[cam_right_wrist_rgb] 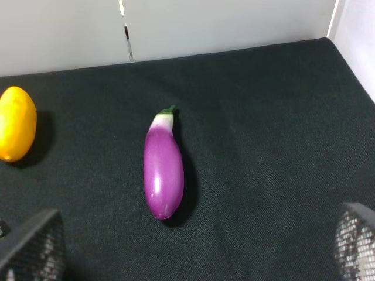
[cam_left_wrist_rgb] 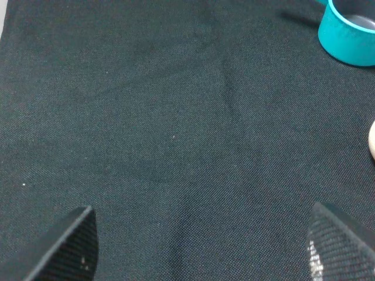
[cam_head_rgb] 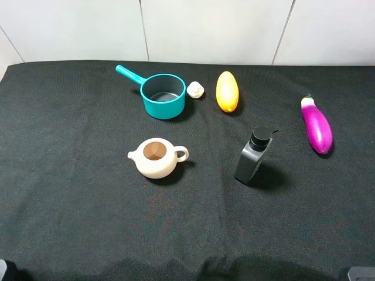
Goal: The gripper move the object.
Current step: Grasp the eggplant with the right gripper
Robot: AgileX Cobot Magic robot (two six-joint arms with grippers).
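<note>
while the right gripper (cam_right_wrist_rgb: 193, 249) & left gripper (cam_left_wrist_rgb: 202, 249) hang w/ jaws spread wide, nothing held, the eggplant (cam_head_rgb: 317, 124) lies on the black cloth (cam_head_rgb: 88, 222) at far right, apart from the yellow fruit (cam_head_rgb: 227, 91).

Six items lie on a black cloth (cam_head_rgb: 70, 175): one purple toy eggplant (cam_head_rgb: 317, 125), one yellow-orange fruit (cam_head_rgb: 227, 91), one teal saucepan (cam_head_rgb: 163, 96), one cream teapot (cam_head_rgb: 156, 158), one black pump bottle (cam_head_rgb: 254, 156) and one small white piece (cam_head_rgb: 195, 90).
</note>
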